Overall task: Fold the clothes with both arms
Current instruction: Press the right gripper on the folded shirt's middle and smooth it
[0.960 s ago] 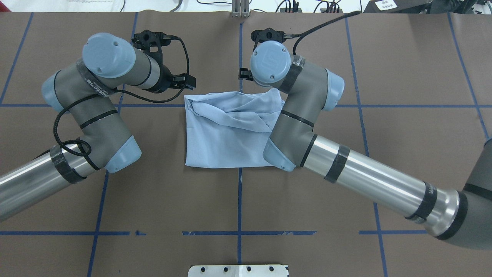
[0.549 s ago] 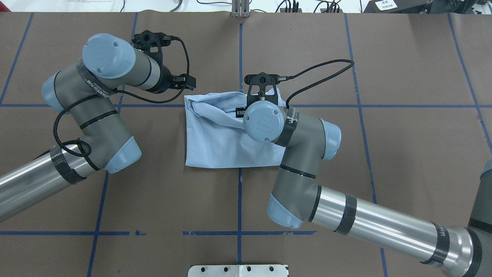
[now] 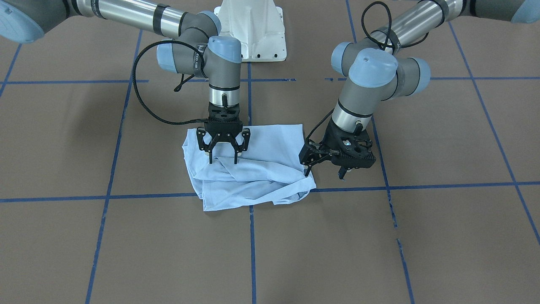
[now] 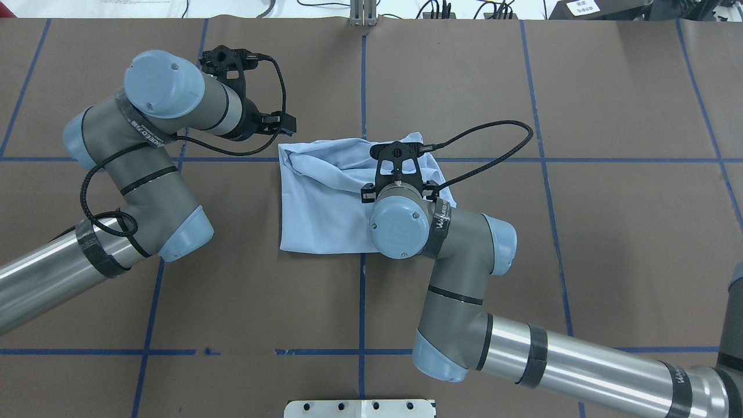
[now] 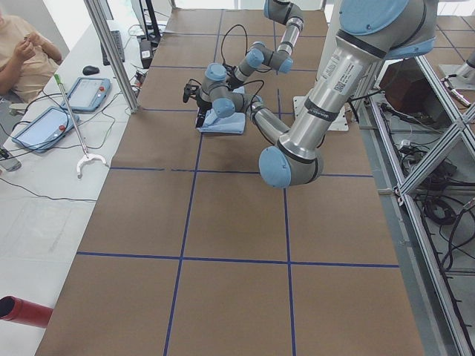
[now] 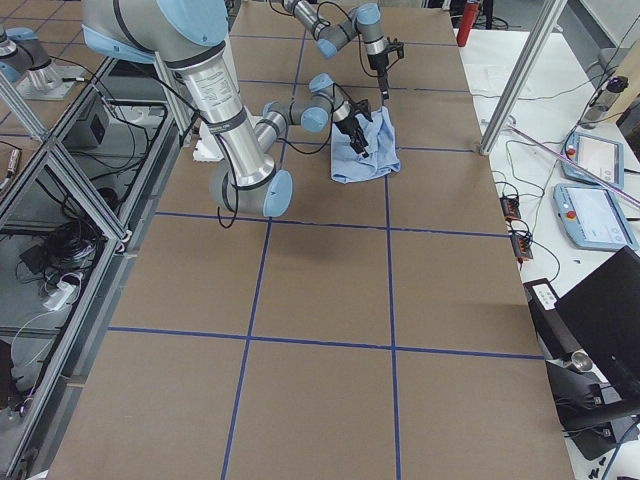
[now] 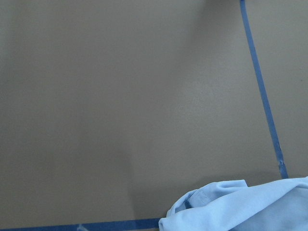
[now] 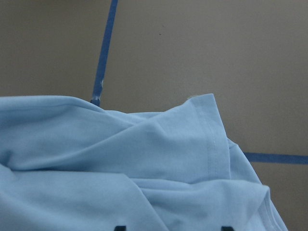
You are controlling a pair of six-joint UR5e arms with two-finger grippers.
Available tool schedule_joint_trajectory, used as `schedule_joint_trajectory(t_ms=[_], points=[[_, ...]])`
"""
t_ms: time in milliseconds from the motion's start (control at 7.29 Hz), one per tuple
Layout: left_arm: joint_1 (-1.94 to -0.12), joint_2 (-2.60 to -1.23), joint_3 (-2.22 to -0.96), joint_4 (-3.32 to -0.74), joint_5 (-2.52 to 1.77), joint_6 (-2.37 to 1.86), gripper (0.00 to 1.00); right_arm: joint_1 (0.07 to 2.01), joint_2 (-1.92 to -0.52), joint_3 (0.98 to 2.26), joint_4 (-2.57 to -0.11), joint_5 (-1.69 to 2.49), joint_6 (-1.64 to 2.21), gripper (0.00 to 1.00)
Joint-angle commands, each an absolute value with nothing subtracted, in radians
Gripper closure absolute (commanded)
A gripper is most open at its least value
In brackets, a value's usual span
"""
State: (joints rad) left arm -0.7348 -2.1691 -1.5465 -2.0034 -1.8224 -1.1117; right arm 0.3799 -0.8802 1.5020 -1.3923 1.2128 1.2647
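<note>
Overhead exterior view has the pale blue T-shirt (image 4: pixel 322 215) lying roughly folded on the brown table cover (image 4: pixel 609 232). It is smooth along the edge nearest the robot and bunched into creases along the far edge. One blue tape line (image 4: pixel 609 159) runs under that far edge, and another meets the middle of the near edge.

The right arm (image 4: pixel 557 354) reaches over the T-shirt, its wrist above the half on the robot's right. In the front-facing view the right gripper (image 3: pixel 222 157) points down at a slant at the T-shirt with its jaws spread fairly wide and nothing between them. Its tips are at the cloth's surface, though whether they touch it I cannot tell. The right wrist camera shows creased blue cloth with a stitched edge, and two dark fingertips (image 8: pixel 120 228) at the bottom of the picture.

The left arm (image 4: pixel 145 174) bends beside the T-shirt on the robot's left. The left gripper (image 3: pixel 325 171) hangs tilted just off the T-shirt's far left corner, above bare cover, jaws apart and empty. The left wrist camera catches only that corner of the T-shirt, low in its picture.

The white pedestal base (image 3: pixel 253 29) stands well apart from the T-shirt, on the robot's side.
</note>
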Motion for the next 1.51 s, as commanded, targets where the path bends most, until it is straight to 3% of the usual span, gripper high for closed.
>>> schedule_joint_trajectory(t_ms=[0, 274, 412, 549, 686, 1097, 1372], points=[[-0.735, -2.169, -1.548, -2.003, -1.822, -1.112, 0.00, 0.368, -0.882, 1.491, -1.387, 1.200, 1.307, 0.38], [-0.735, -2.169, -1.548, -2.002, -1.822, -1.112, 0.00, 0.368, -0.896, 1.491, -1.387, 1.172, 1.305, 0.44], [-0.735, -2.169, -1.548, -2.002, -1.822, -1.112, 0.00, 0.368, -0.896, 1.490, -1.387, 1.170, 1.305, 0.58], [-0.735, -2.169, -1.548, -2.002, -1.821, -1.112, 0.00, 0.370, -0.897, 1.489, -1.387, 1.164, 1.307, 0.89], [-0.735, -2.169, -1.548, -2.002, -1.822, -1.109, 0.00, 0.370, -0.896, 1.488, -1.385, 1.154, 1.313, 1.00], [-0.733, -2.169, -1.548, -2.002, -1.822, -1.109, 0.00, 0.429, -0.885, 1.482, -1.388, 1.150, 1.322, 1.00], [-0.733, -2.169, -1.548, -2.002, -1.822, -1.108, 0.00, 0.500, -0.815, 1.358, -1.385, 1.152, 1.321, 1.00]])
